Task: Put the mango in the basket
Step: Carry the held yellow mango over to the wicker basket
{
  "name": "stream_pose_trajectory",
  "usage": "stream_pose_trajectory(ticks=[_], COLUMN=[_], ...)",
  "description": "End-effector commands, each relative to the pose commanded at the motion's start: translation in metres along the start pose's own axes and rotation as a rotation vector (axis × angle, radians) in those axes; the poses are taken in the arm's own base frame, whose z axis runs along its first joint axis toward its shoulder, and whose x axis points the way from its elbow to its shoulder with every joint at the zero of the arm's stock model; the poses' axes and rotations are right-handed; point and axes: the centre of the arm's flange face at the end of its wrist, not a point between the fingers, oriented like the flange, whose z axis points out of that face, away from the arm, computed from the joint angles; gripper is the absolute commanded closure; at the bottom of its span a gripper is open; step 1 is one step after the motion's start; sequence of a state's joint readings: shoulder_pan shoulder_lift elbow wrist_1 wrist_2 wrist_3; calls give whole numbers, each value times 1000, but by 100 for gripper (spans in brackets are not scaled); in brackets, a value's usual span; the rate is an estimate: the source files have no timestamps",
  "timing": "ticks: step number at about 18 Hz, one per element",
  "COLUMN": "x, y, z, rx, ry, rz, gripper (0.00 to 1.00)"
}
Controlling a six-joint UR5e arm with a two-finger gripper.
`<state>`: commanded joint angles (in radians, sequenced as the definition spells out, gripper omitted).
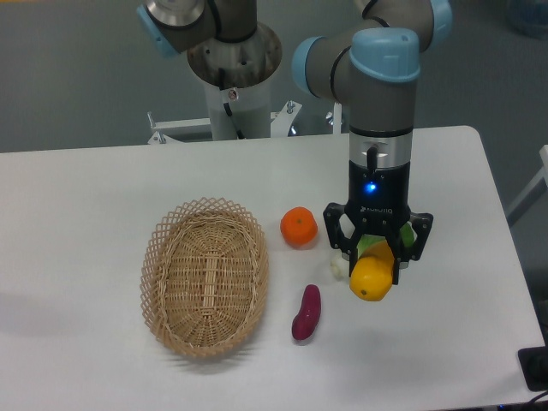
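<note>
The mango (371,277) sits clamped in the tool (378,257), its yellow-orange body poking out below the black fingers and tilted a little, lower end toward 7 o'clock. It is held well clear of the surface (103,188). Behind the fingers something green (406,237) shows at about 2 o'clock of the mango, and a small pale item (340,266) lies just beside it at 9 o'clock; both are too hidden to name. A round orange (299,226) sits near, at 10 o'clock of the mango, and a dark purple sweet potato (306,312) lies near at 8 o'clock, apart from both. The basket (205,276) stands well apart at 9 o'clock, beyond the orange and sweet potato, and nothing can be seen inside it. By my reading the grasp is done and the carry is the step in hand: the fruit is held but has not begun to cross. The next move calls for a travel toward 9 o'clock until the mango hangs over the woven floor, then a lowering and a release. The mango is smooth and long, held near one end, so it could swing or slip in a quick move.
</note>
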<state>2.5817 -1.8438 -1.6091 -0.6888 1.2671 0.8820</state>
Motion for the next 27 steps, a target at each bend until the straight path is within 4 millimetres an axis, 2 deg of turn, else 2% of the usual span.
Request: stream_pose_trajectory(ticks=[4,11,14,17,22,24,27], x=[3,37,52,75,131,159,205], y=[1,21,20,18,4,-2,-9], z=[1,-10,-20,-19,-2,9,38], rx=[-3,-28,-24,-41,-114,-154,-234], ry=[4,31,33,46,54,54,56], rz=[7,-1,4,18,4,-7,8], gripper=[50,50,50,50,50,50,50])
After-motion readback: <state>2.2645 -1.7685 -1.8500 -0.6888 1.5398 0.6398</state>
